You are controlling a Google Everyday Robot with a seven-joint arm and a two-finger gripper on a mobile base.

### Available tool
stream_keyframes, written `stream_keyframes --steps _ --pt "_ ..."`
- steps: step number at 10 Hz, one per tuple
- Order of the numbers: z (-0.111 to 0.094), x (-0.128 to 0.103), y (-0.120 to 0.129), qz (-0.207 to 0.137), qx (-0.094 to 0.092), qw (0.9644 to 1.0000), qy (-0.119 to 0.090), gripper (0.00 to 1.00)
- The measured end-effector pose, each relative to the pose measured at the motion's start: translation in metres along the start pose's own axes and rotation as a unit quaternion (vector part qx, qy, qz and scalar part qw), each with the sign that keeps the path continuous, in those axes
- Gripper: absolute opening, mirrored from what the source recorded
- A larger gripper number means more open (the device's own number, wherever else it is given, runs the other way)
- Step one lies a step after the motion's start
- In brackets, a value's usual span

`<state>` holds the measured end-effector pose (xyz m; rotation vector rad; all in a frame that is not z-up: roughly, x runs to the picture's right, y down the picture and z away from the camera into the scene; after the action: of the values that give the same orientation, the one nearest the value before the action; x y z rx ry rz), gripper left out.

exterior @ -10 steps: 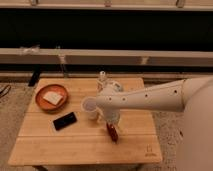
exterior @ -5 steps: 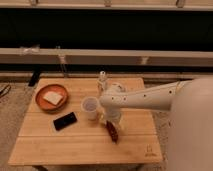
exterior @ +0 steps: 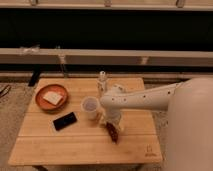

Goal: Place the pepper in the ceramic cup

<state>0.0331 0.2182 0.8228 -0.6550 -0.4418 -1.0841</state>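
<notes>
the pepper (exterior: 113, 133) is a slim dark-red shape over the front middle of the worktop (exterior: 65, 147). it is tilted, with its upper end toward 11 o'clock and its lower end toward 5 o'clock. its upper end meets the claw (exterior: 110, 123), which hangs straight down just above it. the pepper rests on the wood. the claw is open, not clenched on the pepper.

the ceramic cup (exterior: 90, 107) stands upright at about 10 o'clock from the pepper, close by. its round rim is open and its inside is pale. the pepper is outside the cup. the white arm (exterior: 150, 97) reaches in from 3 o'clock, bends at a rounded wrist just right of the cup and turns down to the claw.

from the cup, a slim clear bottle (exterior: 102, 81) stands at 1 o'clock, near the wrist. a flat black phone (exterior: 65, 120) lies at 8 o'clock, apart from the cup. an orange-brown plate (exterior: 39, 102) sits at 10 o'clock from the phone, near the left back corner, and carries a pale square piece (exterior: 51, 97). the robot's large white body (exterior: 192, 132) fills the right edge, at 3 o'clock from the worktop.
</notes>
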Motion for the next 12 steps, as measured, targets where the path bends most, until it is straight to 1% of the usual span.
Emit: stream_keyframes --steps 3,4,6,7,9,10,11,12 --pt "0.009 -0.007 0.002 -0.002 -0.003 0.9999 -0.012 0.80" --pt "0.011 -0.009 0.002 -0.002 -0.004 0.9999 -0.013 0.78" --pt "0.014 -0.009 0.003 0.004 -0.006 0.9999 -0.014 0.57" --pt "0.013 -0.008 0.002 0.006 -0.004 0.9999 -0.013 0.49" --pt "0.007 -0.002 0.007 0.015 -0.004 0.9998 -0.011 0.27" --pt "0.001 0.000 0.008 0.018 -0.002 0.9998 -0.009 0.19" --pt "-0.012 0.005 0.009 0.021 0.004 0.9998 -0.004 0.07" --pt "-0.027 0.008 0.009 0.024 0.011 0.9996 0.002 0.01"
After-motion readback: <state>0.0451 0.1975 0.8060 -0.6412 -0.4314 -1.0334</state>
